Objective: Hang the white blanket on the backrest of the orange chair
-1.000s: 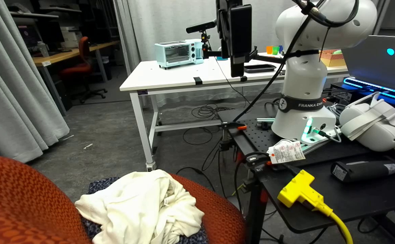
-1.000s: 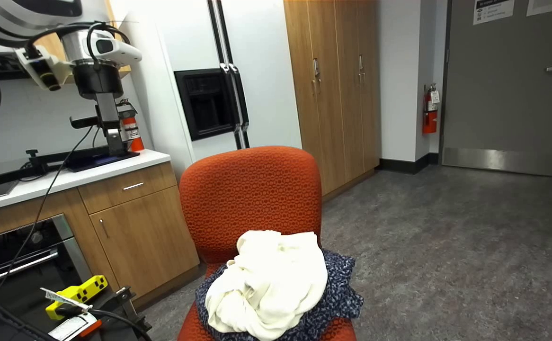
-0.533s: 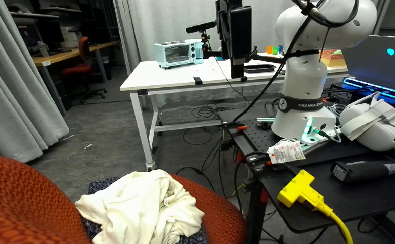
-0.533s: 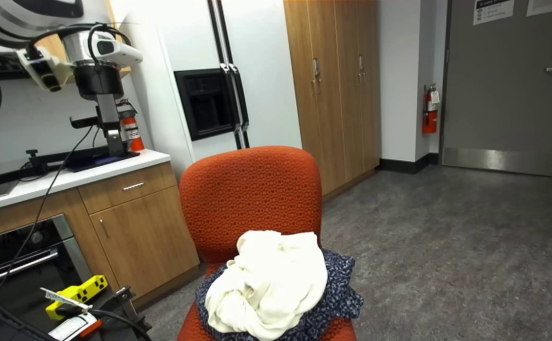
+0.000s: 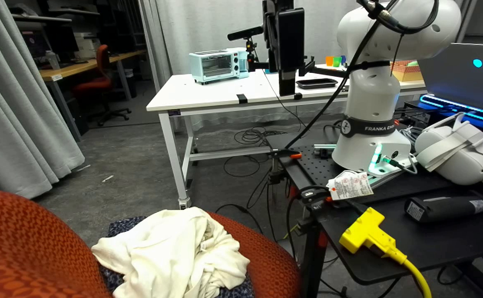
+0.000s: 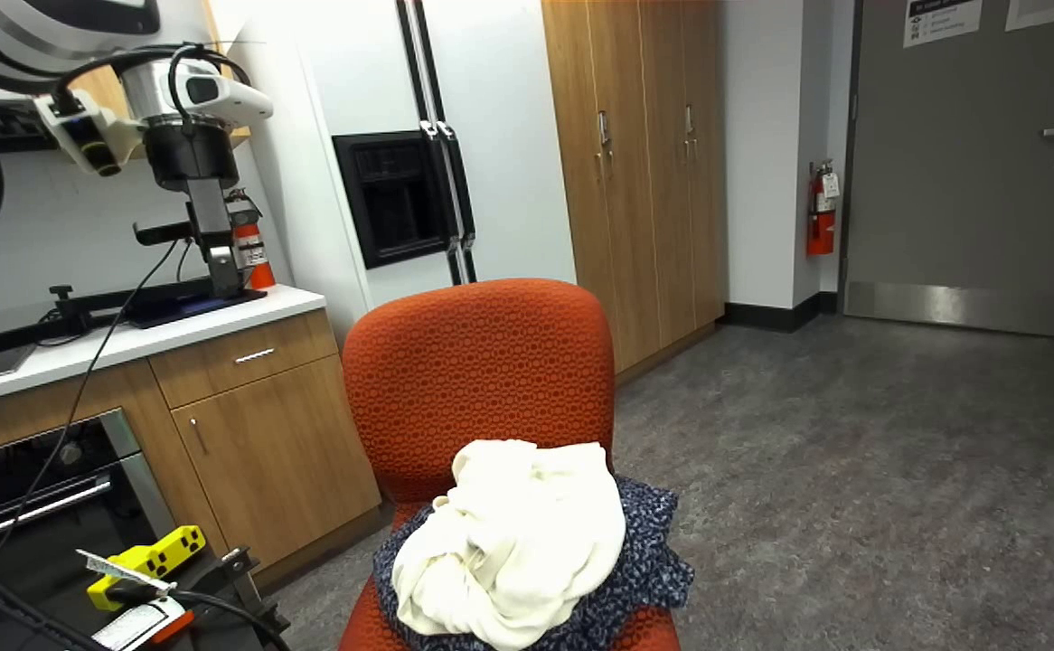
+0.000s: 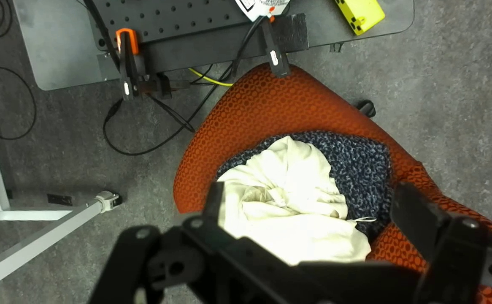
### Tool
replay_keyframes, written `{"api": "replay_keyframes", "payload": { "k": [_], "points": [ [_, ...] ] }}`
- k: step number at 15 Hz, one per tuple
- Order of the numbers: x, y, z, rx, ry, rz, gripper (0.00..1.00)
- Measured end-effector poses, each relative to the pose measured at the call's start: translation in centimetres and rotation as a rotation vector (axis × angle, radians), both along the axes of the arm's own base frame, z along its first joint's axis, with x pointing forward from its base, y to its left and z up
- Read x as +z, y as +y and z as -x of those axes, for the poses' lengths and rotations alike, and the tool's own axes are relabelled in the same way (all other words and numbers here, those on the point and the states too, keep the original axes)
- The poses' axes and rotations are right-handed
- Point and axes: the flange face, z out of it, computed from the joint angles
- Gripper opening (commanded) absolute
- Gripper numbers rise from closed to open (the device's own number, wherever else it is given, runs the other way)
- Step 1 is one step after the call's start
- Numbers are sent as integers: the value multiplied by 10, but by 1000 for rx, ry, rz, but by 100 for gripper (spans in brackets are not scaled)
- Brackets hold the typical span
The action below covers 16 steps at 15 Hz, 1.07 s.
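The white blanket (image 5: 175,252) lies bunched on the dark speckled seat of the orange chair (image 7: 267,101); it also shows in an exterior view (image 6: 518,542). The backrest (image 6: 482,380) rises bare behind it, at the left edge of an exterior view (image 5: 22,240). My gripper (image 7: 311,190) is wide open and empty, pointing down, with the blanket below and between its fingers in the wrist view. In an exterior view the gripper (image 5: 287,89) hangs well above the chair's height, apart from the blanket. It is seen edge-on there.
A black cart (image 5: 390,244) with a yellow power block (image 5: 365,231) and clamps stands beside the chair's front edge. A white table (image 5: 208,93) with a toaster oven (image 5: 216,66) is behind. A counter (image 6: 247,312) stands beyond the chair.
My gripper has shifted very slightly, a little to the left in the exterior view that shows the white table. The blanket and chair have not moved.
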Motion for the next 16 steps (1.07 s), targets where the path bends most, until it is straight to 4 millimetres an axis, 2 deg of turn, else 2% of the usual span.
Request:
{"api": "replay_keyframes", "payload": {
  "k": [2,3,5,7,16],
  "points": [
    [0,0,-1,-6,-10,10,100],
    [-6,3,-4,-16,-36,5,100],
    [-40,11,-11,-25,-40,5,100],
    [-60,14,-15,-29,-16,8,100],
    [-61,14,-18,-31,-14,6,100]
  ]
}}
